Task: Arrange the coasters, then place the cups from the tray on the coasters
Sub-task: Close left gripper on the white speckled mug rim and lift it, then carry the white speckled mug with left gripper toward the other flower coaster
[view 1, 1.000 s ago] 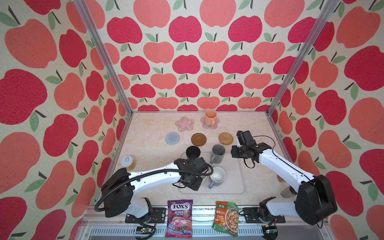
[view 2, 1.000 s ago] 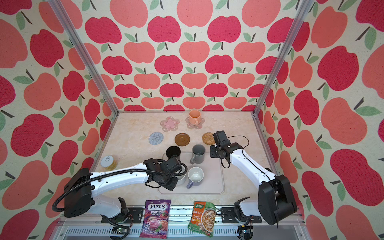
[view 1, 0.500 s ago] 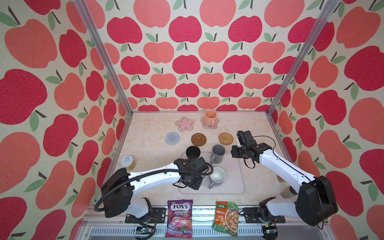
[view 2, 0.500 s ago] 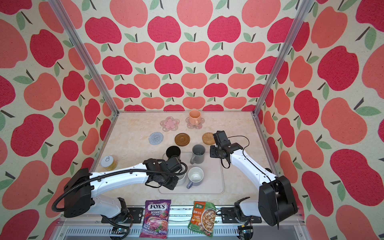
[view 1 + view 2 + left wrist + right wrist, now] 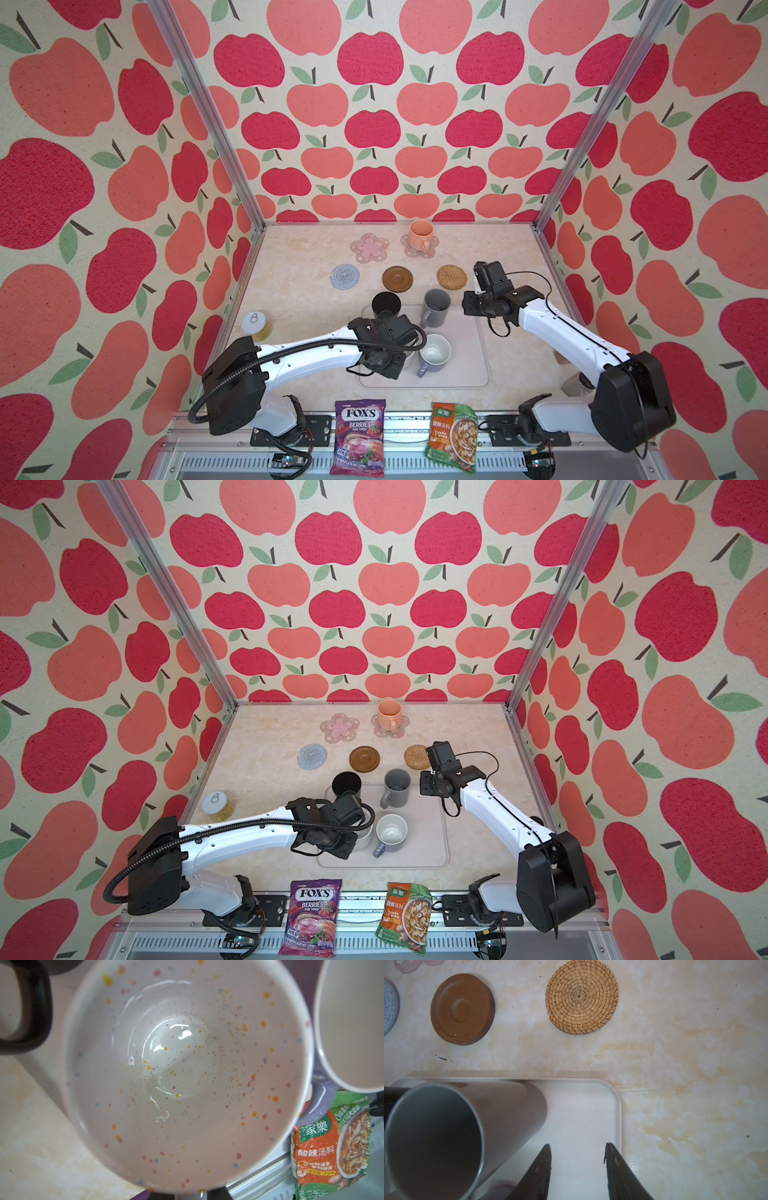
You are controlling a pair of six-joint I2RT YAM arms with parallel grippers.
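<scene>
Left wrist view is filled by the inside of the speckled mug (image 5: 187, 1074), seen from straight above at close range. Its rim is cut off at the frame edge and its handle does not show. The left gripper (image 5: 401, 352) is closed, but its fingers are not clearly visible in any view, so I cannot confirm what they clamp. In both top views the wrist housing covers this mug, leaving only a white sliver (image 5: 365, 836).

The speckled mug stands on the tray (image 5: 467, 349), just beside the lavender mug (image 5: 434, 353); I cannot tell whether they touch. The black mug (image 5: 386, 305) and the dark grey mug (image 5: 436, 307) stand along the tray's far edge. The black mug's handle is hidden in the top views and blurred in the left wrist view.

The right gripper (image 5: 577, 1145) hangs over the tray's far right corner beside the dark grey mug, with its fingers apart and nothing between them.

Beyond the tray, the grey woven coaster (image 5: 345, 277), brown coaster (image 5: 397, 279) and rattan coaster (image 5: 452, 276) lie in a row, uncovered. Behind them lies one pink flower coaster (image 5: 369, 248). A second flower coaster (image 5: 417, 252) carries the peach mug (image 5: 420, 235), which hides its centre.

A jar (image 5: 254, 324) stands by the left wall. A candy bag (image 5: 359, 440) and a soup packet (image 5: 453, 436) lie at the front edge. A grey object (image 5: 572, 384) is mostly covered by the right arm, and I cannot identify it.
</scene>
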